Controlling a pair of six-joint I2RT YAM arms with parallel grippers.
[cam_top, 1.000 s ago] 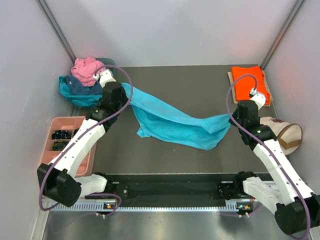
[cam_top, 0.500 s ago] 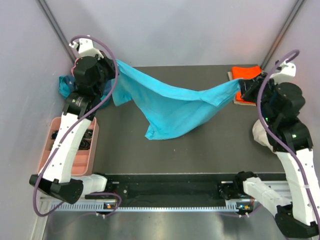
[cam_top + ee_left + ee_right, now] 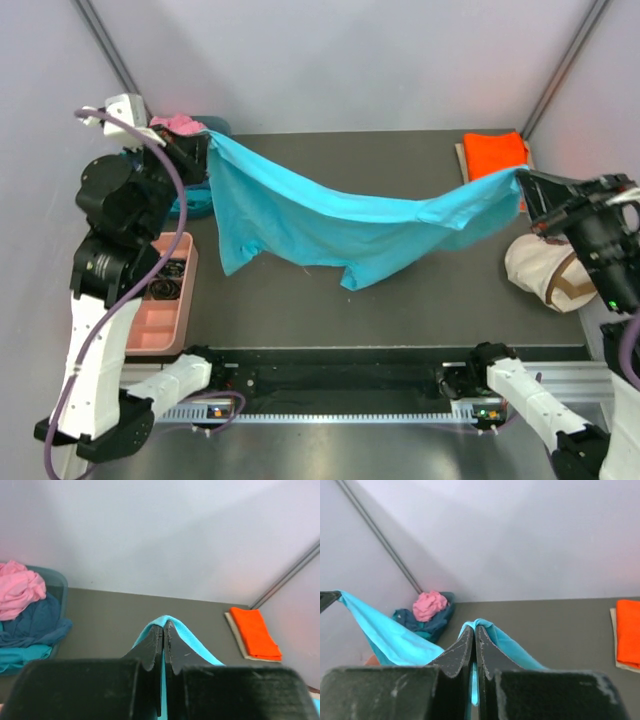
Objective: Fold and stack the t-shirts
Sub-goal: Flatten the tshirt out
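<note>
A bright turquoise t-shirt (image 3: 340,225) hangs stretched in the air between both grippers, sagging in the middle above the dark table. My left gripper (image 3: 200,148) is shut on its left end, high at the back left; the pinched cloth shows in the left wrist view (image 3: 176,632). My right gripper (image 3: 528,185) is shut on its right end, with the cloth seen in the right wrist view (image 3: 492,632). A folded orange t-shirt (image 3: 495,155) lies on a board at the back right. Pink (image 3: 178,123), navy and teal shirts are heaped at the back left (image 3: 427,612).
A pink tray (image 3: 150,310) with dark small items sits at the left edge. A cream canvas bag with brown strap (image 3: 540,272) lies at the right under my right arm. Grey walls close in the back and both sides.
Both arms have lifted and drawn apart. The turquoise shirt has gone from hanging low over the table to hanging higher in the air.
</note>
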